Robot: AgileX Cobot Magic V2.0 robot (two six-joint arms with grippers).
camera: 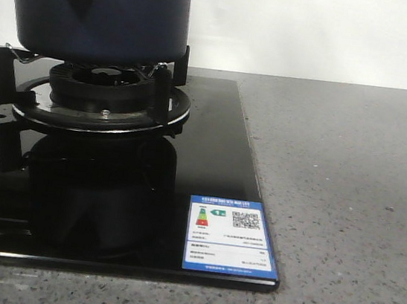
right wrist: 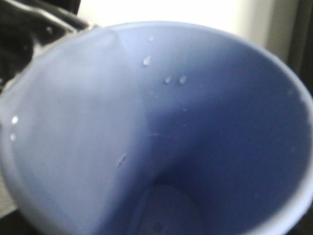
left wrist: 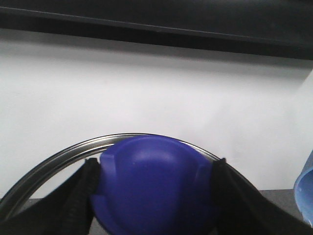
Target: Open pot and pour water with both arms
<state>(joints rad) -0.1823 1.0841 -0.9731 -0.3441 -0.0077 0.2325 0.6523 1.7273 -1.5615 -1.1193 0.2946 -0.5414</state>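
Evidently the lid knob, a smooth rounded dome of blue-violet plastic, is clasped between the two black ribbed fingers of the left gripper, one pad pressed against each flank of it. Behind the knob a bright steel rim of the lid is seen curving away, with a plain white wall beyond, so the lid is judged to be lifted off and held aloft. At the right edge of that view a sliver of pale blue is caught, probably the cup. In the right wrist view the frame is filled by the light-blue cup, its smooth matte interior dotted with a few droplets and its floor apparently dry; the right gripper itself is not shown, so whether it is clenched cannot be told, though the cup is presumably carried by it and tipped. The pot, dark navy, matte and smooth-sided with a stubby holed socket, is seen resting on the black iron trivet of the burner, upon a glossy black glass hob set in a speckled grey stone counter. For the pour to be done well, the lid should be kept well aside and the cup's lip held over the pot mouth, then levelled slowly.
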